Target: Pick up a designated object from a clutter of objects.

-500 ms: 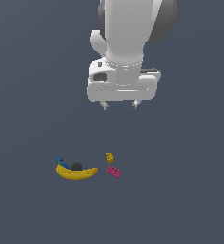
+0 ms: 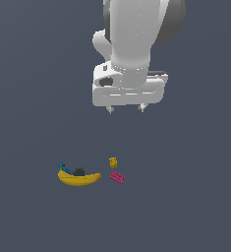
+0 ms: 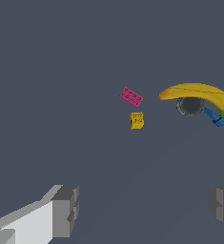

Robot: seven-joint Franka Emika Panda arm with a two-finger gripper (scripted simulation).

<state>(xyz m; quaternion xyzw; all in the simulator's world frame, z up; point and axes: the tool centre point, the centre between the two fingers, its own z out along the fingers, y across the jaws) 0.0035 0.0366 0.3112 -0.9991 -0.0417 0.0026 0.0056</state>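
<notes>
I hold the gripper (image 2: 126,109) high above the floor, pointing straight down, its two fingertips (image 3: 66,209) spread wide with nothing between them; the jaws are released. The arm's white wrist housing sits squarely over them, so the approach axis is vertical.

The banana (image 2: 79,178), my target, lies flat on the grey floor (image 2: 186,206), well below the jaws and off to one side of them, toward the exterior view's left. It is not yet under the gap. Nestled in its inner curve are a dark grey round object (image 2: 79,172) and a small blue piece (image 2: 62,167) near the stem end; both appear to touch it, which I judge will crowd a grasp taken there.

A tiny yellow block (image 2: 113,162) and a pink studded brick (image 2: 117,177) lie nearer to the line under the jaws, apart from the banana and from each other.

In the wrist view the banana (image 3: 195,94) sits well outside the space between the fingertips. I judge that the jaws must shift sideways over the banana's free middle before descending; the approach has barely begun.
</notes>
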